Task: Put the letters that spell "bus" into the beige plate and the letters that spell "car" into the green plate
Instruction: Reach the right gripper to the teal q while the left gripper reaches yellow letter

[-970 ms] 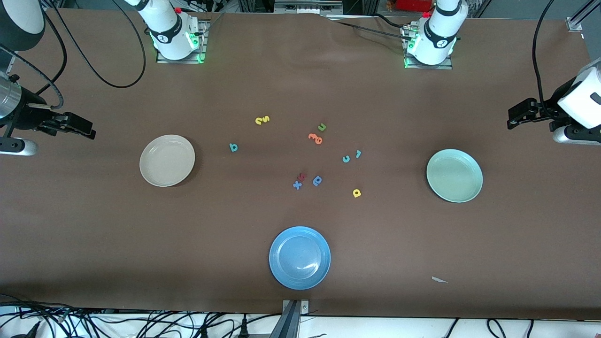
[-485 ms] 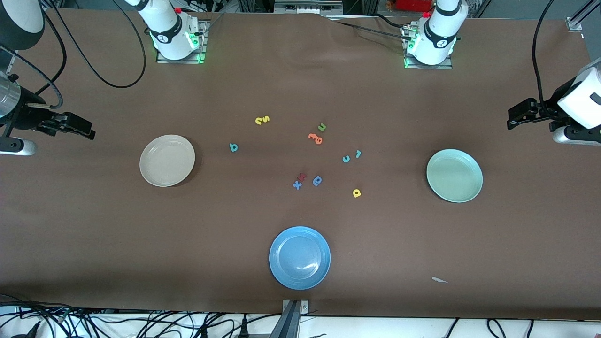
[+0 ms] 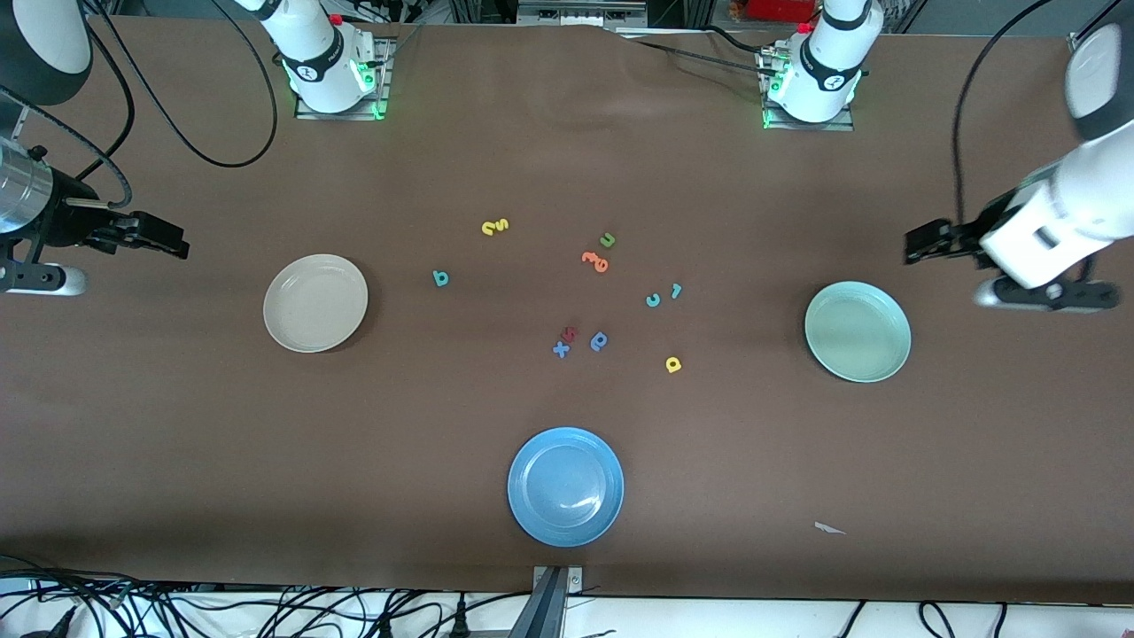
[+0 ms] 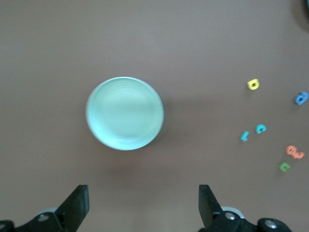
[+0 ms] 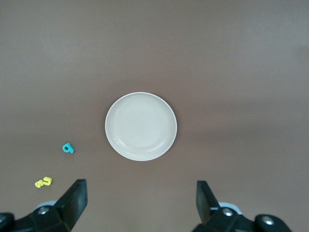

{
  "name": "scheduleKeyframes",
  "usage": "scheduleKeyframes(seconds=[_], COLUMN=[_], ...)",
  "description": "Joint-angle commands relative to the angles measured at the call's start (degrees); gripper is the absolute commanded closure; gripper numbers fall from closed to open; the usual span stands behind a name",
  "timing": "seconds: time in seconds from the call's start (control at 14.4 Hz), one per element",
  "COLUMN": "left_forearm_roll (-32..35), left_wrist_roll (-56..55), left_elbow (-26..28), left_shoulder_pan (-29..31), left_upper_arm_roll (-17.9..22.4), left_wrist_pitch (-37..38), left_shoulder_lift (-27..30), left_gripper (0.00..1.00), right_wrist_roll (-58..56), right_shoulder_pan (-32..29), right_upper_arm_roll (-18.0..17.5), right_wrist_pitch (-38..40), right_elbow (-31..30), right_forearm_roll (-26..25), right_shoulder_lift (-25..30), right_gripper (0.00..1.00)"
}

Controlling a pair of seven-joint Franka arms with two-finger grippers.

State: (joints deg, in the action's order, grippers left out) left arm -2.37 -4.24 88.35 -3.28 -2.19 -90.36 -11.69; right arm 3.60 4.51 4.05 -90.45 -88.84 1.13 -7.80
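The beige plate (image 3: 315,303) (image 5: 141,126) lies toward the right arm's end, the green plate (image 3: 858,331) (image 4: 124,113) toward the left arm's end; both are empty. Between them lie the yellow "u" and "s" (image 3: 495,227) (image 5: 43,182) touching each other, the teal "b" (image 3: 440,278) (image 5: 68,148), the teal "c" (image 3: 653,300) (image 4: 260,128), the teal "r" (image 3: 676,290) (image 4: 244,136) and the yellow "a" (image 3: 673,364) (image 4: 253,84). My left gripper (image 3: 921,241) (image 4: 144,203) hangs open beside the green plate. My right gripper (image 3: 168,241) (image 5: 140,200) hangs open beside the beige plate.
A blue plate (image 3: 565,486) sits nearest the front camera. Among the task letters lie an olive "u" (image 3: 607,239), an orange letter (image 3: 595,260), a blue "a" (image 3: 599,341), a blue "x" (image 3: 561,349) and a dark red letter (image 3: 570,333). A paper scrap (image 3: 829,529) lies near the front edge.
The left arm has swung in toward the green plate. The right gripper has shifted slightly toward the middle. No letter has moved.
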Motion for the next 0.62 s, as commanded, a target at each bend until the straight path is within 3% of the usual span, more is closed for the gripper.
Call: scheduleKeyframes(seconds=[0.0, 0.21, 0.35, 0.55], left_forearm_roll=[-2.29, -2.20, -2.20, -1.68], left_wrist_roll=[-7.94, -19.81, -27.54, -35.30], left_elbow=[-1.43, -1.25, -1.25, -1.25], left_shoulder_pan=[-5.05, -11.12, -14.81, -18.07], left_upper_arm_roll=[-0.18, -0.18, -0.18, -0.18], left_wrist_pitch=[-5.67, -14.90, -21.31, -27.49], left_shoulder_lift=[-6.83, -12.63, -16.59, -20.99], left_gripper=[0.00, 0.00, 0.00, 0.00], right_wrist_roll=[-1.40, -0.35, 1.48, 13.67], right_shoulder_pan=[0.23, 0.49, 0.59, 0.59], right_upper_arm_roll=[-0.36, -0.62, -2.37, -9.56], right_wrist_pitch=[1.07, 0.10, -5.66, -16.66], right_elbow=[0.59, 0.51, -3.59, -12.48], right_forearm_roll=[0.10, 0.36, 3.25, 3.00], right_shoulder_lift=[0.15, -0.98, -1.25, -0.73], right_gripper=[0.00, 0.00, 0.00, 0.00])
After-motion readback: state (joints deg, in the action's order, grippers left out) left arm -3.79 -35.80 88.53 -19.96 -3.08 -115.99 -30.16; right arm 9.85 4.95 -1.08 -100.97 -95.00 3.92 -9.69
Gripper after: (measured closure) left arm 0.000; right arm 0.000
